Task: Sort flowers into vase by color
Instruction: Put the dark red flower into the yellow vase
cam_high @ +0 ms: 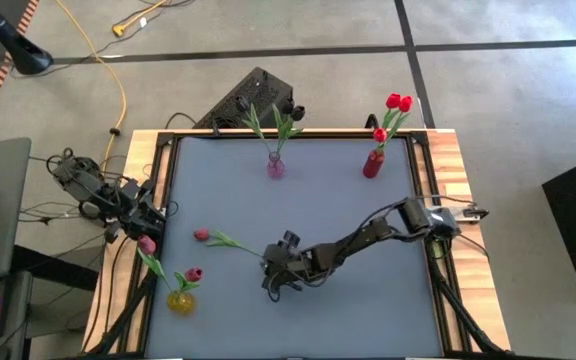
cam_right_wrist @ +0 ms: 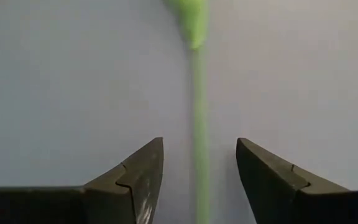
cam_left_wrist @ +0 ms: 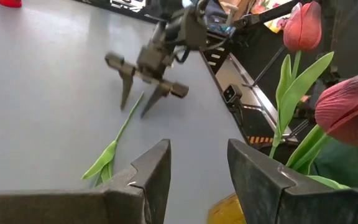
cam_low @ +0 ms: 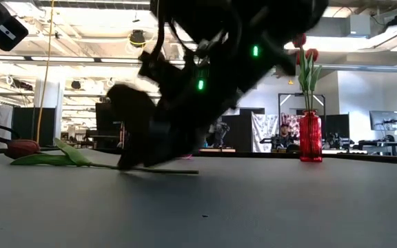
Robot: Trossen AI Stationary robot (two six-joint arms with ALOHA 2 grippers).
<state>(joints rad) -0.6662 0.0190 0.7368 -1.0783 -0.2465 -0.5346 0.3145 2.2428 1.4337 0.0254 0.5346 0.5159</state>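
pickup step: my right gripper (cam_right_wrist: 199, 165) is down at the table, fingers apart astride the lying tulip's stem (cam_right_wrist: 197, 124); next, i judge, closing squarely on it.

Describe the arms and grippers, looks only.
Both arms are dark, jointed, with black cables. The right arm shows green indicator lights in the low view. The right gripper and left gripper each have two dark wedge-shaped fingers with stepped inner edges.
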